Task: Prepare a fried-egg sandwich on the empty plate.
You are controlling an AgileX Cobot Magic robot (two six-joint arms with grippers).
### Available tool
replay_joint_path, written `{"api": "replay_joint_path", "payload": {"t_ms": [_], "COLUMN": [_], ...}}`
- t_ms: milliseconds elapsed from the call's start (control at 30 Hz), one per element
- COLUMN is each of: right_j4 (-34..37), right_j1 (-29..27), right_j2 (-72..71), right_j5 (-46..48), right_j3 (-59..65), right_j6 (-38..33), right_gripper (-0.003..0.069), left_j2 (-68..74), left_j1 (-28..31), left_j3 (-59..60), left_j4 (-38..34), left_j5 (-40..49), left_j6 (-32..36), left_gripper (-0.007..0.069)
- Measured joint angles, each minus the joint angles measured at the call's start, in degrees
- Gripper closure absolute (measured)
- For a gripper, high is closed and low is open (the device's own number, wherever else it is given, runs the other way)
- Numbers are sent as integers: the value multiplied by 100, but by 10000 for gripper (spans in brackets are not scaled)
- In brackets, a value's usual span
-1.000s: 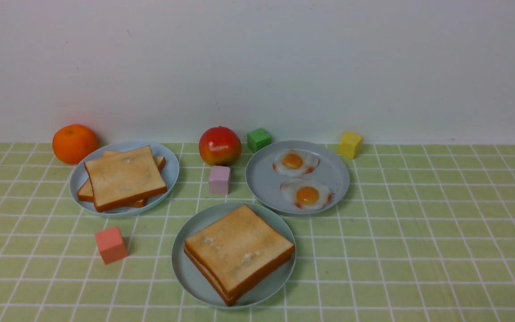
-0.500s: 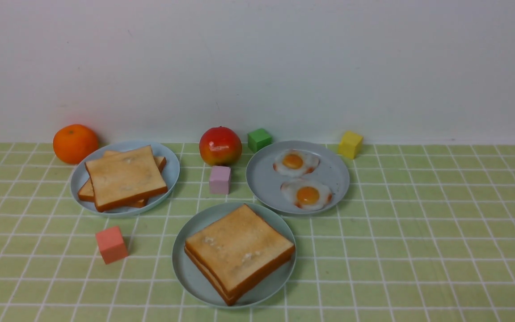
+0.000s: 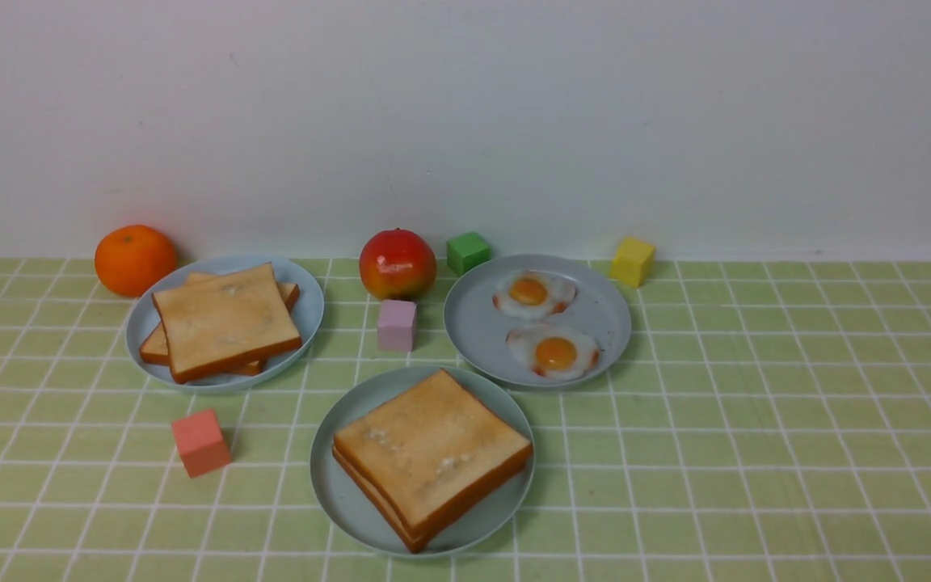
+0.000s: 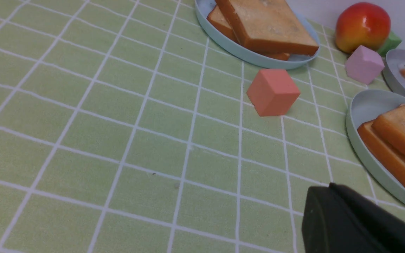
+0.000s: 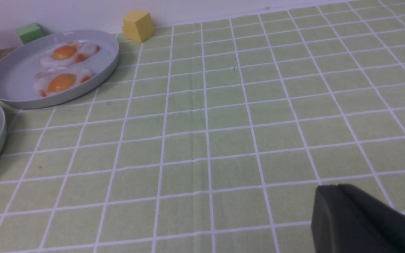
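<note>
Two golden toast slices lie stacked as a sandwich [image 3: 431,457] on the mint-green plate [image 3: 338,485] at the front centre; what lies between the slices does not show. The left wrist view catches that plate's rim [image 4: 359,140] and the stacked toast [image 4: 399,140]. My left gripper [image 4: 329,188] hovers low over the cloth beside the plate, shut and empty. My right gripper [image 5: 332,188] is also shut and empty, over bare cloth well to the plate's right. Neither gripper appears in the front view.
A blue plate [image 3: 312,311] behind on the left holds two loose toast slices [image 3: 225,323]. Another plate [image 3: 478,323] carries two fried eggs [image 3: 554,353]. An orange [image 3: 135,259], apple [image 3: 398,263] and green [image 3: 467,252], yellow [image 3: 633,260], lilac [image 3: 397,324] and salmon [image 3: 201,442] cubes stand around.
Half a second ago a dark tip showed at the front view's left edge; it is out of that view now. The food and plates have not moved.
</note>
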Motion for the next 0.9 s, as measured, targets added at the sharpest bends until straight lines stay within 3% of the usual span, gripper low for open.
{"api": "replay_joint_path", "payload": {"t_ms": [900], "right_j4": [0], "right_j1": [0], "right_j2": [0], "right_j5": [0], "right_j3": [0], "right_j6": [0], "right_gripper": [629], "left_j2": [0], "left_j1": [0], "left_j3": [0], "left_j4": [0], "left_j5": [0], "left_j6": [0], "left_gripper": [638]}}
